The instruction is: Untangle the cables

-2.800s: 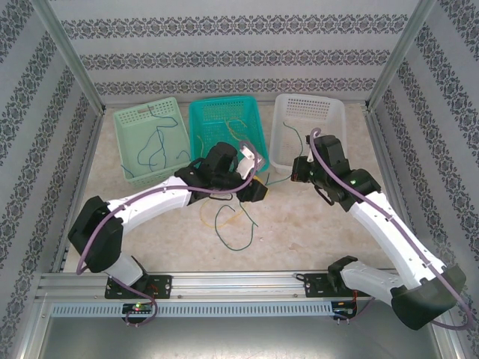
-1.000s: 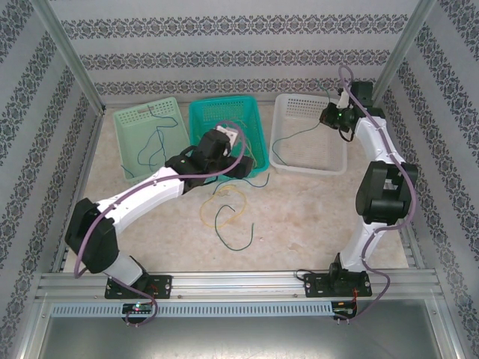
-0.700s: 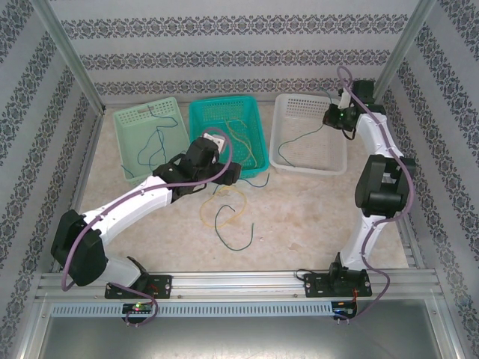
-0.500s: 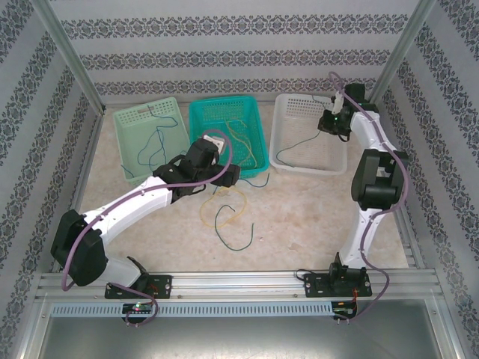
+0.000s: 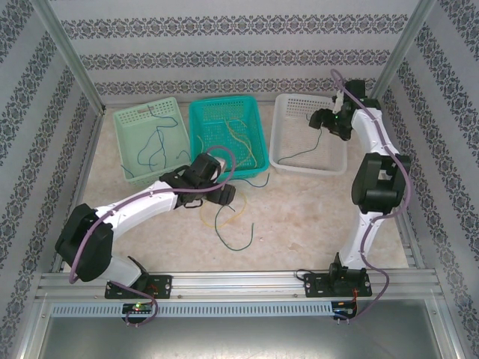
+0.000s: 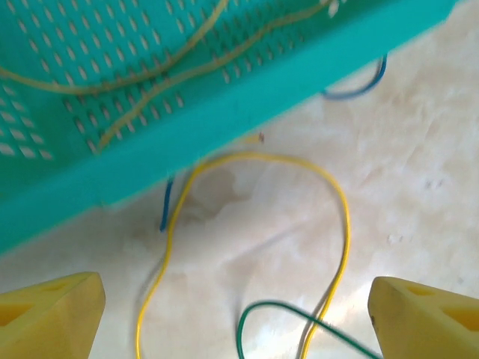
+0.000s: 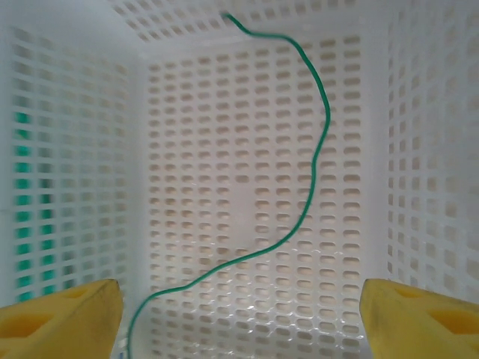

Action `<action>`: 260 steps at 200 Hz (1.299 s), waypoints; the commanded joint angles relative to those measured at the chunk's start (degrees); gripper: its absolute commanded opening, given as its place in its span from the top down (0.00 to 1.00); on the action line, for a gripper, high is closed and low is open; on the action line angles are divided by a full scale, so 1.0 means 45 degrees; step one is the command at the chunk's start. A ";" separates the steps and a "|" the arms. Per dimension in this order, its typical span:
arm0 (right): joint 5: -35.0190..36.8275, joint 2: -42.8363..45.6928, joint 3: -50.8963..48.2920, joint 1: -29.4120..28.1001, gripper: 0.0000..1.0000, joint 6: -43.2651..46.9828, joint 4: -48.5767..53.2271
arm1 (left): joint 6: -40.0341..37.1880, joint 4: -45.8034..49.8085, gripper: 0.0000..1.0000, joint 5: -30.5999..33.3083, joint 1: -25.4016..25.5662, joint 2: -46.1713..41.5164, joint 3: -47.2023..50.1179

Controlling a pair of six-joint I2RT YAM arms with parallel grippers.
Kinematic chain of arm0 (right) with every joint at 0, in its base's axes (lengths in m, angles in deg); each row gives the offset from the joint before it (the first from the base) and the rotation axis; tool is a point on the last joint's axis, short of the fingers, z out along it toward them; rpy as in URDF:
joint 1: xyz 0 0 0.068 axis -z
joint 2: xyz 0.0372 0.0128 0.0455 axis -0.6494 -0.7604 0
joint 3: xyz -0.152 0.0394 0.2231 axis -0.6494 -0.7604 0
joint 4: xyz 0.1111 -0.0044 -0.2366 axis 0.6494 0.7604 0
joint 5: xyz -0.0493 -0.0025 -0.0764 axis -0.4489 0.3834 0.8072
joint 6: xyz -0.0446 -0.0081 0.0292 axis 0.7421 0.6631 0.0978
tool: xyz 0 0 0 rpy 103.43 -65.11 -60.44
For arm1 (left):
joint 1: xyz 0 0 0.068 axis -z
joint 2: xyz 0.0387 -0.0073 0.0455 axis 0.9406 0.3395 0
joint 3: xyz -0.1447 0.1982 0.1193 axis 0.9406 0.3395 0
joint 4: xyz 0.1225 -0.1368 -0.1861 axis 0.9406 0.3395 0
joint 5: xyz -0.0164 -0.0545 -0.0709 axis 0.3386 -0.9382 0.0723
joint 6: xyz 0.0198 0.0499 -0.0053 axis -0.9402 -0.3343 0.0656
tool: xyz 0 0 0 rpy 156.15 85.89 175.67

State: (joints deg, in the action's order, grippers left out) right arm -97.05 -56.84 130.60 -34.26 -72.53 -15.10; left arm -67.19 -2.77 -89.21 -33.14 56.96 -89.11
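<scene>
My left gripper [image 5: 224, 196] [image 6: 236, 321] is open and low over the table, just in front of the teal basket [image 5: 254, 161] [image 6: 224, 97]. Below its yellow fingertips [image 6: 49, 314] a yellow cable [image 6: 340, 217] [image 5: 213, 217] loops and crosses a dark green cable [image 6: 254, 310] [image 5: 238, 238]. A blue cable [image 6: 166, 206] pokes out beside the basket wall. More yellow cables [image 5: 239, 138] lie inside the teal basket. My right gripper [image 5: 320, 120] [image 7: 239, 321] is open above the white basket [image 5: 281, 112] [image 7: 75, 149], empty, with a green cable [image 7: 318, 157] [image 5: 299, 154] lying loose on the basket floor.
A light green basket [image 5: 127, 120] at the back left holds a blue cable [image 5: 153, 146]. The three baskets stand in a row along the back. Patterned walls and metal posts close in the table, and a rail runs along the near edge.
My right gripper has opened and let the green cable drop into the white basket. My left arm has drawn back from the teal basket and come down over the cables on the table.
</scene>
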 commanded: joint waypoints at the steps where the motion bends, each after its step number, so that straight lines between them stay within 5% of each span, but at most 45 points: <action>1: -0.0676 0.1554 -0.0410 -0.0280 0.17 -0.0412 -0.0143 | 0.0188 0.0166 0.10 -0.0722 -0.0062 -0.0528 0.0509; 100: -0.0918 0.4424 -0.3179 -0.0371 0.17 -0.0960 -0.1096 | -0.1384 -0.1835 0.13 -0.1401 0.0505 -0.0447 0.2223; 155: -0.0881 0.4963 -0.3467 -0.0352 0.16 -0.1009 -0.1082 | -0.2855 -0.2162 0.16 -0.1199 0.0523 0.1391 0.1055; 174: -0.0790 0.5296 -0.3659 -0.0356 0.16 -0.0988 -0.1072 | -0.2961 -0.2264 0.25 -0.1357 0.0527 0.2125 0.0652; 235: -0.0384 0.6977 -0.5460 -0.0459 0.16 -0.0734 -0.1154 | -0.2429 -0.2808 0.76 -0.1288 0.0530 0.1678 0.0871; 260: -0.0207 0.7850 -0.6675 -0.0733 0.16 -0.0902 -0.1397 | -0.2407 -0.2699 0.86 -0.1354 0.0521 0.1037 0.0866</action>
State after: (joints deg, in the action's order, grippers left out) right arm -99.58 -25.26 105.01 -36.01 -76.42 -20.26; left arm -77.96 -13.46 -94.85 -31.48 65.82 -85.02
